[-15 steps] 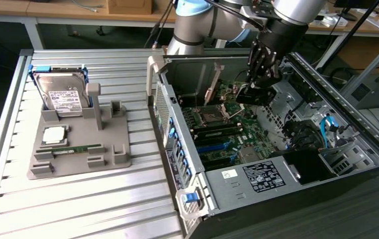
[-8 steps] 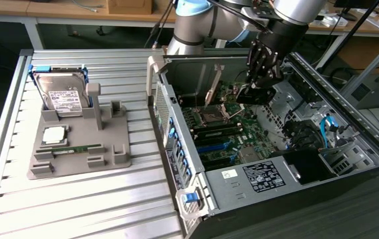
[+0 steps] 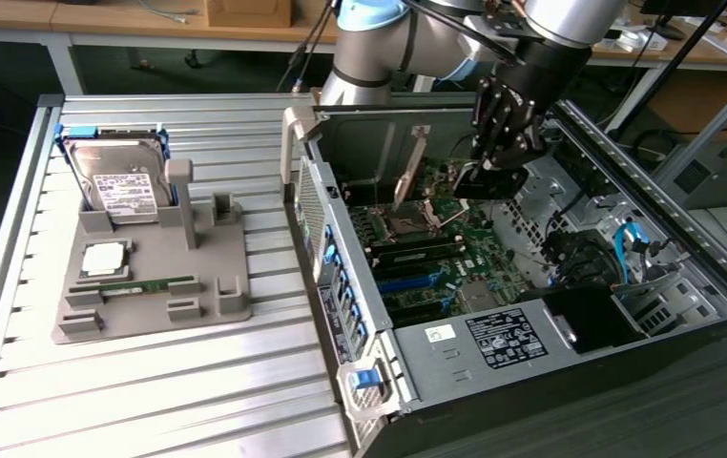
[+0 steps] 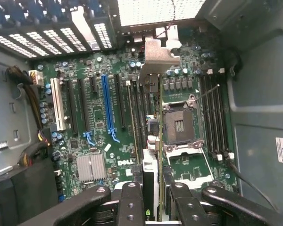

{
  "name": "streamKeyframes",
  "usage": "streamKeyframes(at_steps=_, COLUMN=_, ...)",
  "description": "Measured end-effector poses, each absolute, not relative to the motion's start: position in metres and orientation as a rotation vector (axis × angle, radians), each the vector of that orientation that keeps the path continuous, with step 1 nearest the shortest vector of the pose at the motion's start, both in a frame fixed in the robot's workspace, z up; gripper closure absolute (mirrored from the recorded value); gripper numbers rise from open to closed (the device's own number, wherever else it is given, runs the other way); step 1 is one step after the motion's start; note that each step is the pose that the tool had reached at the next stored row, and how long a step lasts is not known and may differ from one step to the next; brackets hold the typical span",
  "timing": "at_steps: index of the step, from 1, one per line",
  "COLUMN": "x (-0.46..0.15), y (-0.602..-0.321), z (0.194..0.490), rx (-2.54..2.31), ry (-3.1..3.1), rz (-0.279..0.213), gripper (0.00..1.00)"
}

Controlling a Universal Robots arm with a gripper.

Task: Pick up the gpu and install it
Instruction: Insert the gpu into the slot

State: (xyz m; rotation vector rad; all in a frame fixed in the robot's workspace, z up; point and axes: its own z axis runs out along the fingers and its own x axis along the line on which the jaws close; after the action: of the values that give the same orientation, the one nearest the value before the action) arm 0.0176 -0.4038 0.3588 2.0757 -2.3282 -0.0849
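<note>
My gripper (image 3: 472, 186) hangs inside the open computer case (image 3: 669, 229), above the green motherboard (image 3: 446, 262). It is shut on the gpu (image 3: 408, 176), a thin dark card seen edge-on. In the wrist view the gpu (image 4: 150, 172) runs as a narrow strip from between the black fingers (image 4: 130, 200) out to its silvery end bracket (image 4: 156, 52) near the case's rear slot openings. The card hovers beside the black expansion slots (image 4: 132, 117), between the blue slot (image 4: 106, 106) and the CPU socket (image 4: 178, 125). Whether it touches a slot I cannot tell.
On the exterior view's left, a grey holder (image 3: 147, 286) on the slatted table carries a hard drive (image 3: 115, 181), a processor chip (image 3: 105, 256) and a green memory stick (image 3: 135, 285). Case walls, cables (image 3: 631, 243) and the power supply (image 3: 504, 339) crowd around the board.
</note>
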Motion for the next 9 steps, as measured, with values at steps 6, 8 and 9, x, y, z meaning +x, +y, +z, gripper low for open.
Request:
streamKeyframes(at_steps=6, x=0.0175, y=-0.4038, z=0.3588, rx=2.121, ry=-2.285, rz=-0.084, gripper=0.73)
streamKeyframes(at_steps=8, x=0.0175, y=-0.4038, z=0.3588, rx=2.145, ry=-2.263, rz=-0.084, gripper=0.73)
streamKeyframes(at_steps=9, x=0.0175, y=-0.4038, z=0.3588, rx=2.153, ry=-2.254, rz=-0.084, gripper=0.73)
